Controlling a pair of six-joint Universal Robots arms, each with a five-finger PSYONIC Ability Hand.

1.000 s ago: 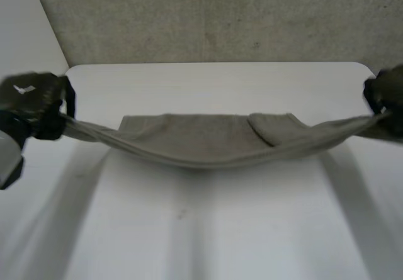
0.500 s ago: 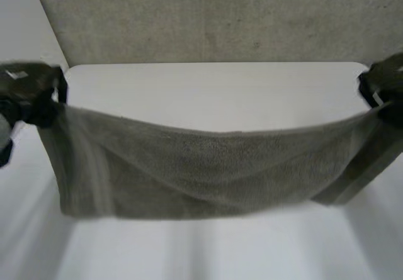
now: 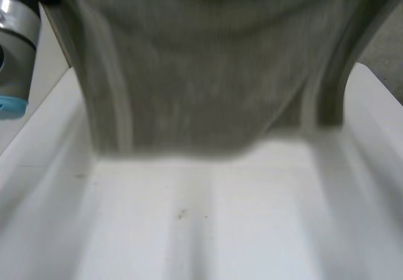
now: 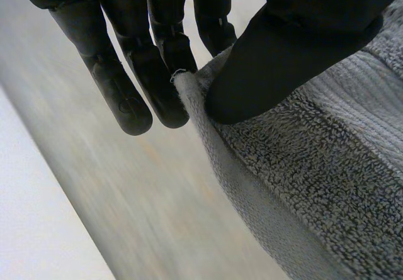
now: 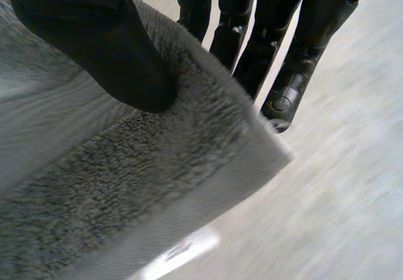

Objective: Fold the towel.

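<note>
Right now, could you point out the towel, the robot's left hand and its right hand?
towel (image 3: 208, 72): head view, middle of the hanging cloth.
left hand (image 4: 296, 41): left wrist view, thumb pinching the towel.
right hand (image 5: 94, 34): right wrist view, thumb pinching the towel.

Blurred towel (image 3: 208, 72), upper edge past the head view's top, far table (image 3: 208, 229) behind it

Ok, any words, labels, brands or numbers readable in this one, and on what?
None can be read.
The towel is plain terry with woven bands, with no tag or print in view.
The left hand and right hand, each pinching the towel near a corner, bear only a round moulded mark on a fingertip, no letters.
The table carries no writing.
</note>
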